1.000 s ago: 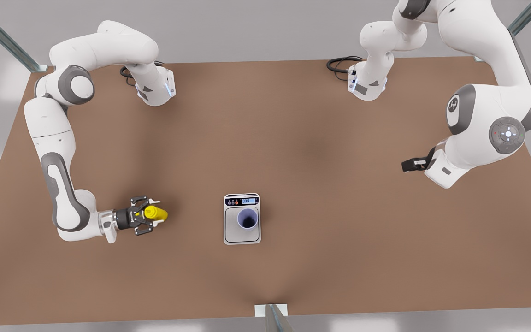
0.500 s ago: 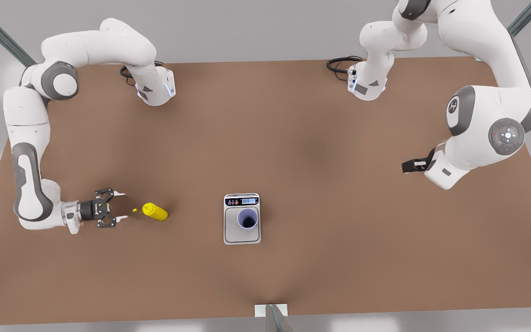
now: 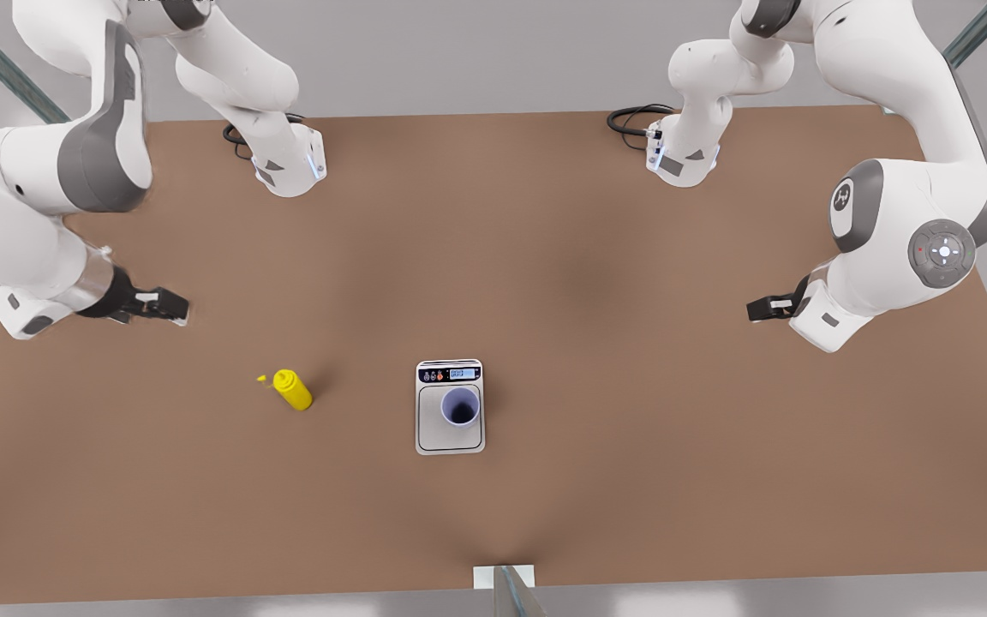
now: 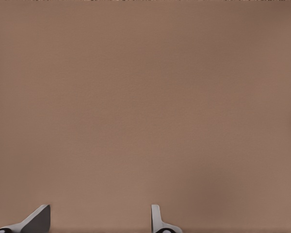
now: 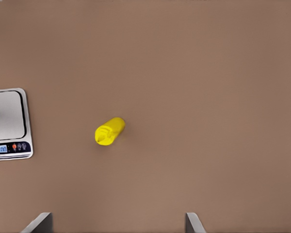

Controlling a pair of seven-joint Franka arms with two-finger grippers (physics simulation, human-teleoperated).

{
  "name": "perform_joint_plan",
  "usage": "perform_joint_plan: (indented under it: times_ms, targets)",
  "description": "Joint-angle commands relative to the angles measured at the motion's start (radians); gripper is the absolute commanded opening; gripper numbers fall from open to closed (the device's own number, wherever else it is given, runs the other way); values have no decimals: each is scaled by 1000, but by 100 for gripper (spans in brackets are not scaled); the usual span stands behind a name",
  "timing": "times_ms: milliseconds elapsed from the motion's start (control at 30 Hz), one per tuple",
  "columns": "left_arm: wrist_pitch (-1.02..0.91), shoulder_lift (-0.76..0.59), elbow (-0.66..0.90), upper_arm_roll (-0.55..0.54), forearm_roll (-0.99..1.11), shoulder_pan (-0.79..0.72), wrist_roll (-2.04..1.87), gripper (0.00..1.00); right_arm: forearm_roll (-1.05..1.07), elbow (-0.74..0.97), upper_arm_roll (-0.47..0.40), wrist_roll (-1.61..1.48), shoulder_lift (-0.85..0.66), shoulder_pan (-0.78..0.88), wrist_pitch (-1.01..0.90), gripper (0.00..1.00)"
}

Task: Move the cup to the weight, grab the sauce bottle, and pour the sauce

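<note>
Cup (image 3: 460, 405) sits on scale (image 3: 450, 435) | bottle (image 3: 292, 390) free on table | your right gripper (image 3: 170, 305) open above, left gripper (image 3: 761, 308) open, waiting | next: regrasp bottle

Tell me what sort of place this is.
Probably a simulated tabletop test cell, not a real kitchen: a plain brown table with two arms bolted to it, and few props: a scale bearing a cup, and a yellow sauce bottle.
</note>
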Motion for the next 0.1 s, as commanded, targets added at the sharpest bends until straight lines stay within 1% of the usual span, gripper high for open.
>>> perform_joint_plan:
  times_ms: [0, 67]
  targets:
    - [0, 0, 0, 0, 0, 0, 0, 100, -3, 2, 0, -2, -1, 13, 0, 100]
    - [0, 0, 0, 0, 0, 0, 0, 100, -8, 5, -1, 0, -1, 13, -2, 100]
